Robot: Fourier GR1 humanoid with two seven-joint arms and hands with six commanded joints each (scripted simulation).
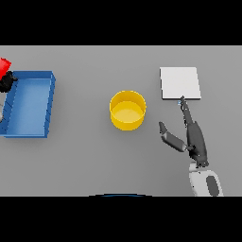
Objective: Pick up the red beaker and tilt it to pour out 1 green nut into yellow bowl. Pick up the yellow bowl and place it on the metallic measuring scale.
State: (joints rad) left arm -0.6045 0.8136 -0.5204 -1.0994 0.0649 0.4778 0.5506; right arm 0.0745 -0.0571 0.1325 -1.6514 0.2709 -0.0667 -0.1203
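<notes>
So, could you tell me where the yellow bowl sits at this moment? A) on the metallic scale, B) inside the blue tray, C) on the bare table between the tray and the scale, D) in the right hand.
C: the yellow bowl stands on the grey table, apart from the blue tray and the scale.

I seem to be at a lab-style test bench. Before me lies a plain grey table [85,160] carrying a flat metallic measuring scale [179,83], a blue bin [29,104] and a yellow bowl [127,110].

Yellow bowl [127,110] upright, mid-table — scale [180,83] right — red beaker [4,66] far left.
</notes>
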